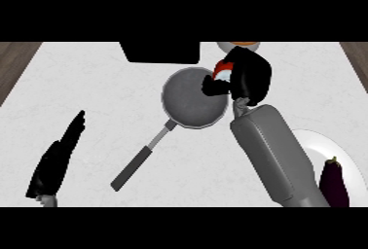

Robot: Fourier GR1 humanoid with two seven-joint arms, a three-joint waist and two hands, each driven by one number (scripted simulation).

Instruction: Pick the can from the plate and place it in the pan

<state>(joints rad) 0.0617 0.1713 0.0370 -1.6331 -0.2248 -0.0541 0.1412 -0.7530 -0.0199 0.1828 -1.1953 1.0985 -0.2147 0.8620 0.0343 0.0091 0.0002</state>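
We see a dark purple eggplant (333, 182) at the right, and a black box (159, 52) on the white bench (93, 92).

This is a kitchen. A grey frying pan (191, 97) with a long handle lies on a pale, marble-like desk (93, 82), and a white plate (322, 146) near the right edge carries a dark purple eggplant (333, 182). Wooden flooring (16, 61) shows past the desk's far corners, and a black block (159, 52) sits at the back edge.

Right hand (248, 75), can (223, 71) above pan (191, 99)
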